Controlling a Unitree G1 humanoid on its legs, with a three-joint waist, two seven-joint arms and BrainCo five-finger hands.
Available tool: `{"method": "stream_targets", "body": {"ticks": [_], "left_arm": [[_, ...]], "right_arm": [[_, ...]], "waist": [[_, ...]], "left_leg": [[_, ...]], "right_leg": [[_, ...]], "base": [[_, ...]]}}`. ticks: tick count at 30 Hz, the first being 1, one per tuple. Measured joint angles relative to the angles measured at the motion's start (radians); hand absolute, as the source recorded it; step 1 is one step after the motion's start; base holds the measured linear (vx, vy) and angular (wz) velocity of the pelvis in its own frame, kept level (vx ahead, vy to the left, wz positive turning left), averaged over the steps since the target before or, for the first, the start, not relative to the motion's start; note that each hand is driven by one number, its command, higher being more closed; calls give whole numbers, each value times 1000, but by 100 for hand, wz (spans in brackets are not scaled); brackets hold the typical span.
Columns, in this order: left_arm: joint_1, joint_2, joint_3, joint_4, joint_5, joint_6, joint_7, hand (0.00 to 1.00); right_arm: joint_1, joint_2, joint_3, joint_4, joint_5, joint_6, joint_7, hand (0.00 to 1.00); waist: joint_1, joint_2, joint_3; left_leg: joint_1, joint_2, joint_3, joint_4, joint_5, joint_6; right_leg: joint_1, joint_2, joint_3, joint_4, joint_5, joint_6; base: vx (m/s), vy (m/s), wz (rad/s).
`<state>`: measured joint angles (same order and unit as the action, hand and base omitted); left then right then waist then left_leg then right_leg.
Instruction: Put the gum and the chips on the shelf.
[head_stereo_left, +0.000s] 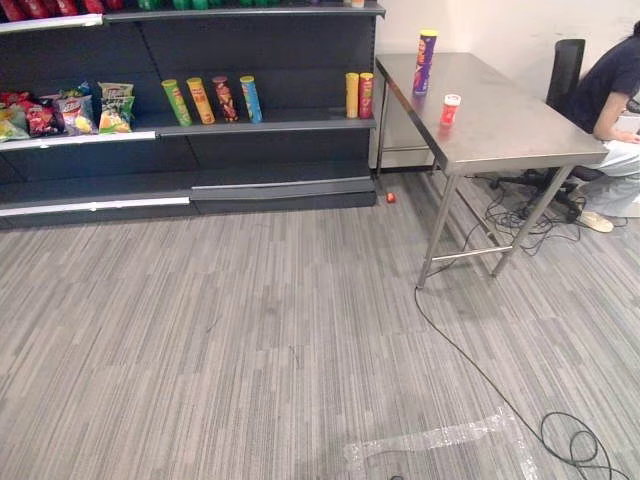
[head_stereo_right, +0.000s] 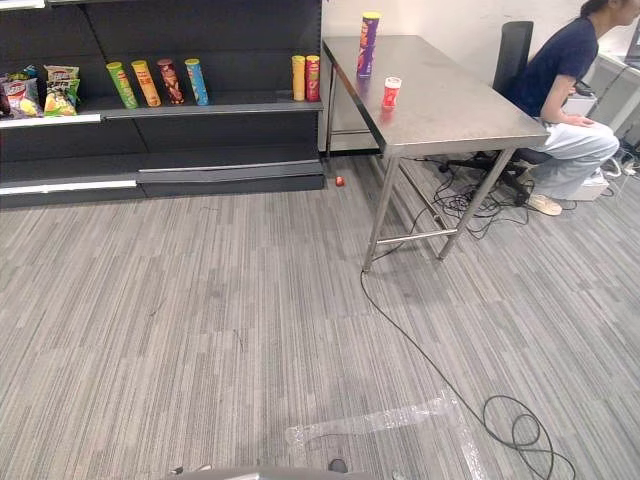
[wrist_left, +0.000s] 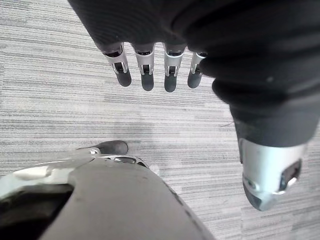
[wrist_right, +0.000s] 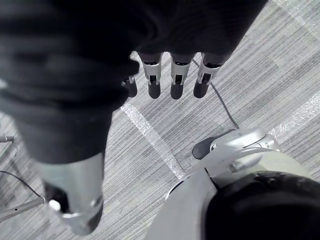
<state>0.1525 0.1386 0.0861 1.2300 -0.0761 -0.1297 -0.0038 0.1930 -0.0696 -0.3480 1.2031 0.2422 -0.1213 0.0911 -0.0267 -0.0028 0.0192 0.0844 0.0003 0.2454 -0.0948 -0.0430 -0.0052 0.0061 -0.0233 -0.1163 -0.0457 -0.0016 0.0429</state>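
We see a surface (head_stereo_left: 510, 125) of brushed metal with a dull sheen, bearing a glossy chips tube (head_stereo_left: 426, 62) and a gum tub (head_stereo_left: 450, 109) of shiny red plastic. The floor (head_stereo_left: 250, 330) is matt, rough grey carpet with a strip of shiny clear tape (head_stereo_left: 440, 437) on it; the shelf (head_stereo_left: 300, 125) looks like dark matt metal.

You could read no lettering anywhere. The print on the tall chips can (head_stereo_left: 427, 60) and on the small red gum jar (head_stereo_left: 450, 108), both standing on the desk (head_stereo_left: 520, 125) in the upper right of the frame, was too small for you to make out. The same went for the upright cans (head_stereo_left: 210, 100) and the snack bags (head_stereo_left: 75, 110) on the shelf (head_stereo_left: 260, 125) at the upper left.
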Motion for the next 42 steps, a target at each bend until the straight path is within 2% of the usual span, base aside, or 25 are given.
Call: {"method": "stream_targets", "body": {"ticks": [13,17,19,25,27,37,42], "left_arm": [[-1,-12,8,4,-77,-21,-2,0],[-1,-10,-2,4,-78,-25,-1,0],[-1,-10,-2,4,-77,-25,-1,0],[-2,-10,-2,4,-75,-25,-1,0],[-2,-10,-2,4,-75,-25,-1,0],[-4,-9,-1,3,-69,-25,0,0],[-20,-10,-3,0,-68,-25,5,0]], "right_arm": [[-39,1,-26,30,1,-23,-1,0],[-37,-4,10,26,0,-33,-9,0],[-36,-5,20,23,-1,-34,-10,0],[-34,-11,43,22,-7,-35,-15,0],[-34,-12,44,22,-6,-35,-15,0],[-37,-15,68,20,-14,-47,-17,0],[-64,-30,85,-11,-46,-53,-18,0]], "waist": [[0,8,21],[0,-1,28],[0,5,31],[0,0,28],[0,9,22],[0,7,30],[-2,13,72]], "left_leg": [[25,1,18,-7,-6,-7],[24,5,33,-7,-11,-13],[24,7,41,-7,-13,-14],[22,8,46,-7,-15,-14],[23,7,46,-7,-15,-14],[31,8,45,-6,-15,-14],[21,14,46,-3,-11,-14]], "right_leg": [[38,-1,-11,-21,0,2],[34,4,1,-24,0,7],[33,6,5,-26,1,7],[35,7,5,-35,7,6],[36,7,4,-41,8,4],[53,9,-3,-54,13,-2],[-20,6,2,74,-34,-14]], "base": [[-31,-16,1],[-96,-36,-8],[-46,-22,-10],[10,-14,-3],[57,-16,0],[-1,-26,1],[-78,-23,-3]]}}
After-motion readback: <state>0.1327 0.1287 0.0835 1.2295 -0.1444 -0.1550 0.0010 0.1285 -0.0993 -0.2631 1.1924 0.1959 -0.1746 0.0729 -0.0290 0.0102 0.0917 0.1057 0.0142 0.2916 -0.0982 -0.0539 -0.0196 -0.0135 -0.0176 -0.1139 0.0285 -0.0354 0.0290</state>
